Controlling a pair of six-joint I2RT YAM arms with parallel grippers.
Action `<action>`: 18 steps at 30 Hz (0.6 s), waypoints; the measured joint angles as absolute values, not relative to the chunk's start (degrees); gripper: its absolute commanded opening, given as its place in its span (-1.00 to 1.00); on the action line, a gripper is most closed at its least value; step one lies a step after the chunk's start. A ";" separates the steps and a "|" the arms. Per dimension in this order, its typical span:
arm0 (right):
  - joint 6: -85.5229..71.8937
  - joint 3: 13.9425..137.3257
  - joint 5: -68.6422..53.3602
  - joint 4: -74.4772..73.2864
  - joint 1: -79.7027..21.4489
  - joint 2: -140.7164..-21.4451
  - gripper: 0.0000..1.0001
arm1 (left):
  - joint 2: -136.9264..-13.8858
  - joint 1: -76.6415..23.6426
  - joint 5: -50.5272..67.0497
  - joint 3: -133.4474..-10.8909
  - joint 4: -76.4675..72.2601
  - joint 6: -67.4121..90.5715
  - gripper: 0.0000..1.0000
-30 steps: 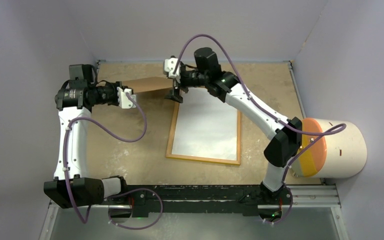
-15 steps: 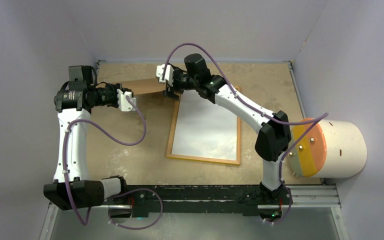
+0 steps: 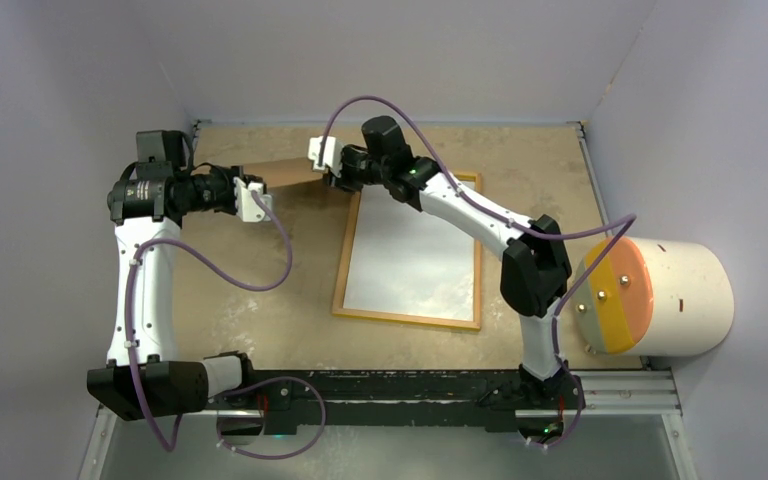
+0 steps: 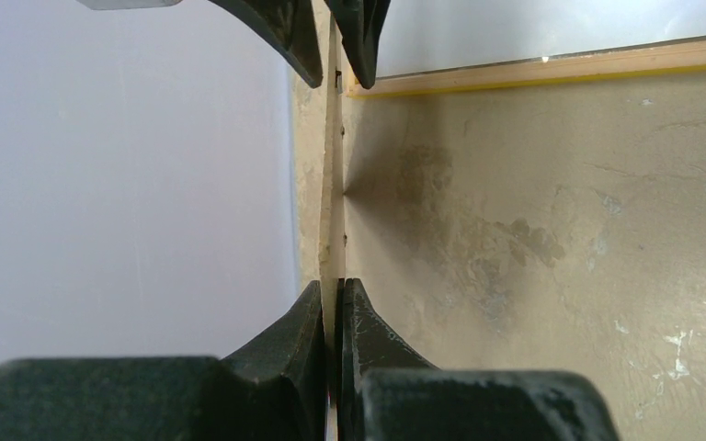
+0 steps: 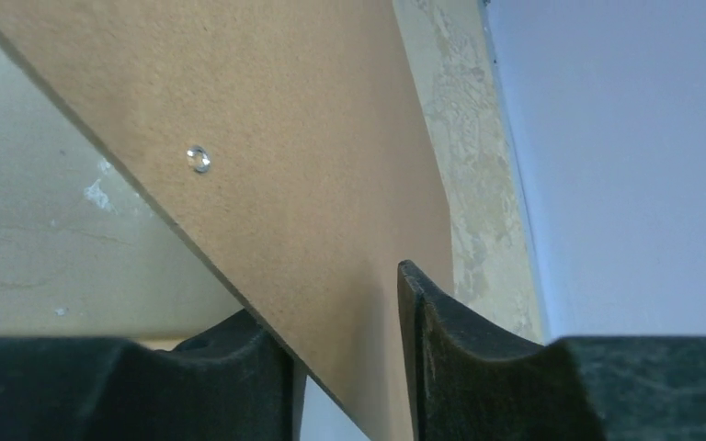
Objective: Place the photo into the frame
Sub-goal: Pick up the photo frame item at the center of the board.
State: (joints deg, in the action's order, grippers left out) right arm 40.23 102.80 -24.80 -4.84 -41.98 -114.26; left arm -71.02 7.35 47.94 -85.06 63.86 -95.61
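The frame (image 3: 343,262) lies flat on the table, its wood-brown edge up, yellow in the left wrist view (image 4: 552,72). Inside it the photo (image 3: 410,250) shows a plain white side. A brown backing board (image 3: 295,172) hangs above the table at the back. My left gripper (image 3: 263,187) is shut on its left end, the fingers pinching its thin edge (image 4: 333,184). My right gripper (image 3: 335,178) is at the board's right end. In the right wrist view the board (image 5: 285,138) runs slantwise between the parted jaws (image 5: 331,294), a gap still beside the right finger (image 5: 423,312).
A cream cylinder (image 3: 675,297) with an orange and yellow end lies at the table's right edge. Grey walls close the back and both sides. A metal rail (image 3: 410,395) carries both arm bases at the near edge.
My right gripper has moved left onto the board's right end and its jaws have narrowed around it. The left arm and the board have stayed put.
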 measured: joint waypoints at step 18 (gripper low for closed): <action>29.89 99.09 -21.26 10.39 -41.93 -113.03 -1.00 | -65.23 7.07 42.22 -75.85 21.85 -60.29 0.79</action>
